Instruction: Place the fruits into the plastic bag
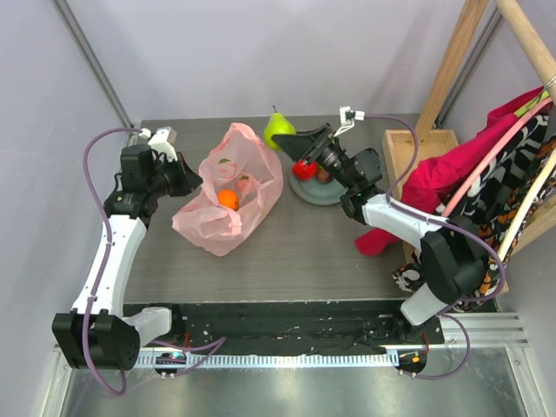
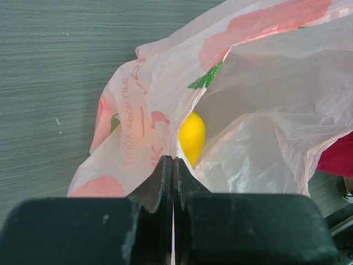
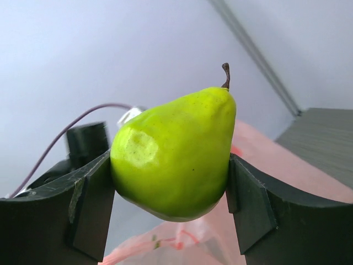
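Observation:
The pink plastic bag (image 1: 230, 213) lies at the table's back left with its mouth open. An orange (image 1: 228, 199) shows inside it. My left gripper (image 1: 193, 180) is shut on the bag's left rim. In the left wrist view the gripper (image 2: 173, 161) pinches the thin film of the bag (image 2: 265, 110), and a yellow fruit (image 2: 192, 136) lies inside. My right gripper (image 1: 285, 141) is shut on a green pear (image 1: 279, 128) and holds it in the air at the bag's back right edge. In the right wrist view the pear (image 3: 174, 154) sits between the fingers (image 3: 91, 210), with the bag (image 3: 265, 165) below.
A grey plate (image 1: 314, 195) right of the bag holds a red apple (image 1: 303, 169) and a dark fruit (image 1: 324, 176). A wooden box (image 1: 408, 148), a red cloth (image 1: 447, 178) and patterned fabric on a wooden frame (image 1: 512, 195) stand at the right.

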Available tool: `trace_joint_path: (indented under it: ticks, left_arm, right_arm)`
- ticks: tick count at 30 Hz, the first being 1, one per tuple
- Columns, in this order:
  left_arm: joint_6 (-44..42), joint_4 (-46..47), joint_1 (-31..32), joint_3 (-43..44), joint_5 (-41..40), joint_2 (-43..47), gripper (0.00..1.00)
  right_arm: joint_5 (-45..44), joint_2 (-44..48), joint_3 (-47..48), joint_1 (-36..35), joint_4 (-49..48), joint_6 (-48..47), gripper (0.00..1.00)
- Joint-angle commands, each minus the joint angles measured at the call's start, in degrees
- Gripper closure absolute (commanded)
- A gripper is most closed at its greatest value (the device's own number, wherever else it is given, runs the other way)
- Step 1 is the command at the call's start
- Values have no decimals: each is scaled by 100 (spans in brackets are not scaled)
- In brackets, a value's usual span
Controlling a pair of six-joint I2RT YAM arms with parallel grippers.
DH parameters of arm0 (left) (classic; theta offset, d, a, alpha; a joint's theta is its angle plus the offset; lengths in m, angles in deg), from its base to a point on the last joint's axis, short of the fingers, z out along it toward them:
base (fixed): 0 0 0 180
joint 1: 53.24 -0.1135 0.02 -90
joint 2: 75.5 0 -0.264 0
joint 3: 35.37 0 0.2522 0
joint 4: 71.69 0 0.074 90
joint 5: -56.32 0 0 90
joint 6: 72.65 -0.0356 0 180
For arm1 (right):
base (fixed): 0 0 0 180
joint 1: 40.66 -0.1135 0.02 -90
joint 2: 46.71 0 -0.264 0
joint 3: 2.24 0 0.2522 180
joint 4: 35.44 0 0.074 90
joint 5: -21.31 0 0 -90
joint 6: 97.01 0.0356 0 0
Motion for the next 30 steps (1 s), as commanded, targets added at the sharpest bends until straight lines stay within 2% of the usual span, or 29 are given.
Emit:
trace_joint_path:
  ticks: [1, 5, 8, 15, 20, 25, 30]
  left_arm:
    - [45, 270, -27, -27, 151, 164, 100]
    - [45, 261, -27, -27, 160, 164, 100]
    - [45, 270, -27, -27, 177, 156, 100]
    - [54, 279, -27, -27, 186, 129, 100]
    - [54, 279, -27, -27, 195, 129, 100]
    - [62, 270, -27, -27, 186, 129, 100]
    - [62, 279, -27, -19, 195, 138, 100]
  right_arm:
    - [716, 436, 233, -406, -914, -579, 84]
    - [927, 506, 373, -784, -353, -1221, 85]
    - [972, 507, 593, -1083, 455, -1800, 86]
    - [577, 436, 1331, -1540, 3056, -3154, 86]
    - [-265, 155, 2244, -1839, 5076, -4052, 87]
    - [-1251, -196, 2781, -1892, 6106, -4079, 88]
    - [-2261, -758, 3765, -2085, 7469, -4237, 88]
